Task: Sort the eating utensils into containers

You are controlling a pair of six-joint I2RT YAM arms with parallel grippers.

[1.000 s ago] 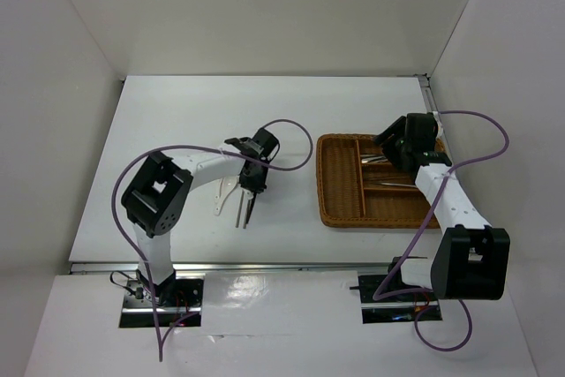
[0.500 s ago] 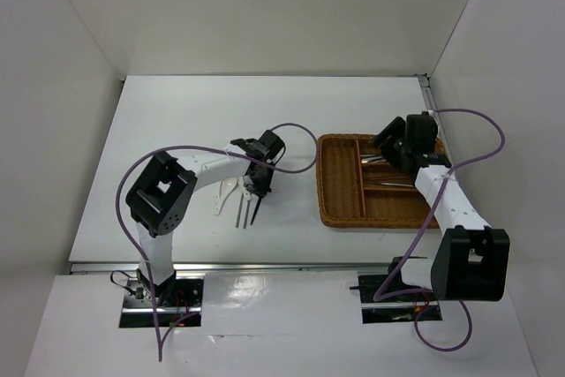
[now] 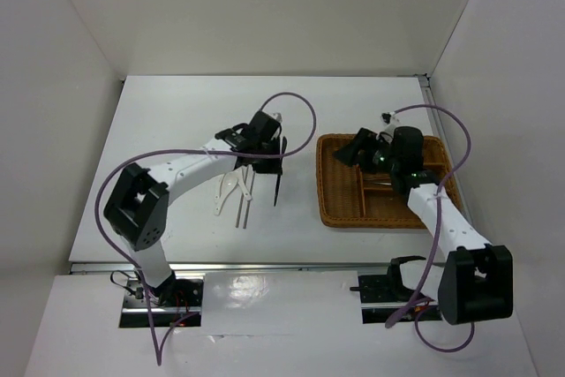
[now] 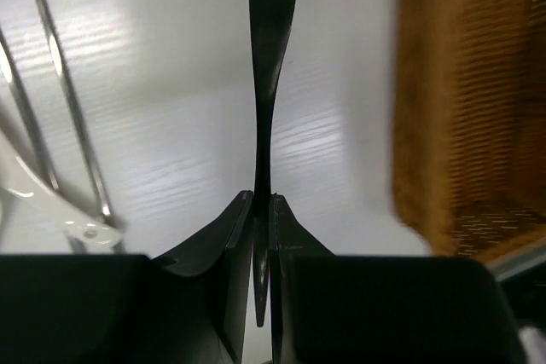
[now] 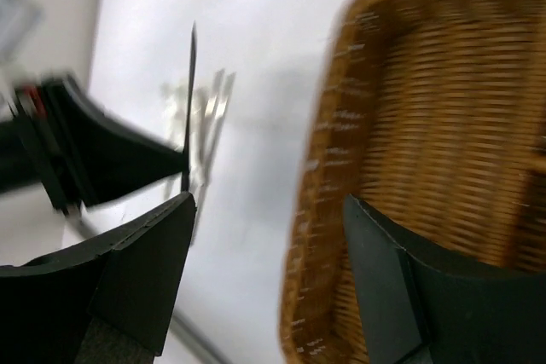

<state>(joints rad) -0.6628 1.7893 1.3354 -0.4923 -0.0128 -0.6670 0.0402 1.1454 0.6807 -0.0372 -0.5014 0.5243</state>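
Dark slim knife [image 4: 271, 40] pinched by left tool [image 4: 262, 201].

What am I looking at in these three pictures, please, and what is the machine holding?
These are two robot arms bolted to a white table, each ending in a two-finger gripper. The wide picture looks down from above. The other two come from small cameras on the wrists, so each shows that arm's own fingers. The left gripper is shut on a thin dark utensil, probably a knife. Beside it on the table lie white spoons and thin silver metal utensils. The right gripper is open, holds nothing, and hovers at the left part of the brown wicker tray, whose compartments hold some utensils.
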